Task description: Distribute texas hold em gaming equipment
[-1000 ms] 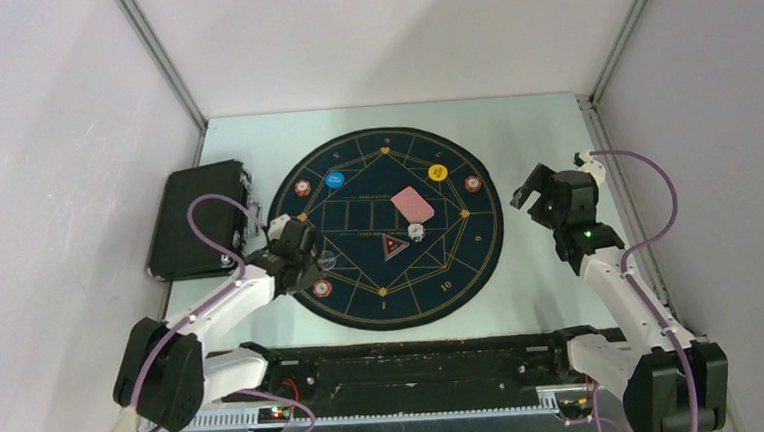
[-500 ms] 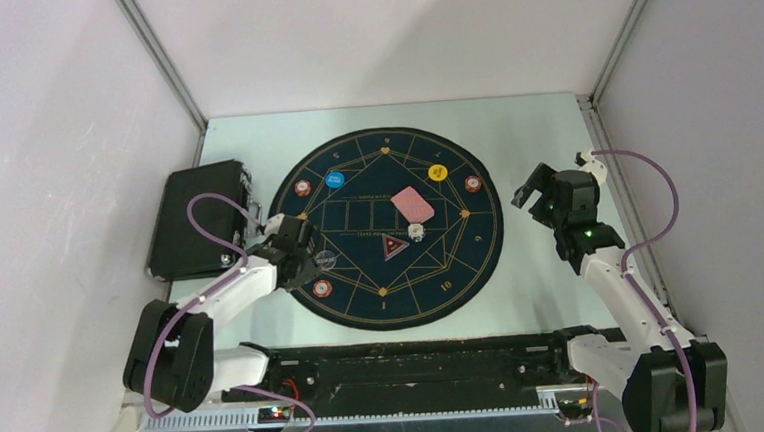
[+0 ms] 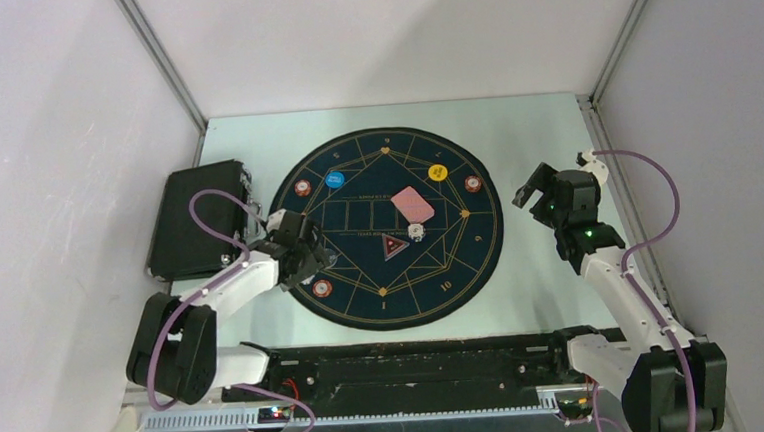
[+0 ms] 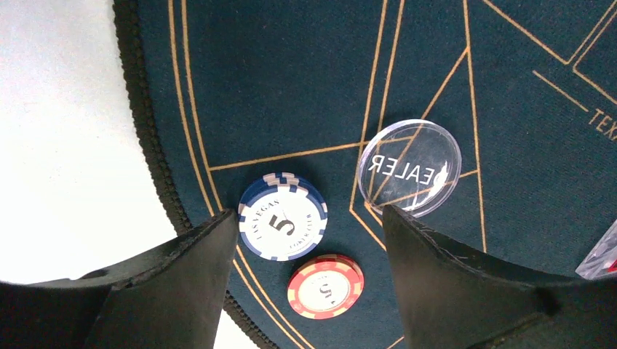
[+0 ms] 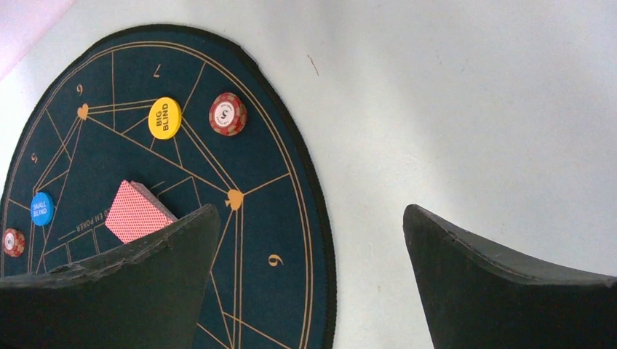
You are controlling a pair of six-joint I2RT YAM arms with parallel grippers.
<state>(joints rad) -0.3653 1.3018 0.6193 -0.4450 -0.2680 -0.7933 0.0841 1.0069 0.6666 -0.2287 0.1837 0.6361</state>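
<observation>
My left gripper (image 3: 310,261) hovers open over the left rim of the dark mat (image 3: 432,273). In the left wrist view a blue-white chip marked 5 (image 4: 283,218) and a red chip (image 4: 325,286) lie flat on the mat between the left gripper's (image 4: 309,214) spread fingers, touching neither. A clear dealer button (image 4: 409,168) lies beside them. Pink-backed cards (image 3: 412,205) and a red triangular token (image 3: 394,245) sit mid-mat. A blue chip (image 3: 335,180), a yellow chip (image 3: 437,173) and red-white chips (image 3: 302,188) (image 3: 472,183) ring the far side. My right gripper (image 3: 532,189) hangs open and empty off the mat's right edge.
A black case (image 3: 198,219) lies shut on the table left of the mat, close behind my left arm. Bare pale table (image 3: 543,286) lies right of the mat. Walls enclose the table on three sides.
My left gripper's jaws have spread wider and it has barely moved over the mat's rim, its arm folding in. The right arm has not moved.
</observation>
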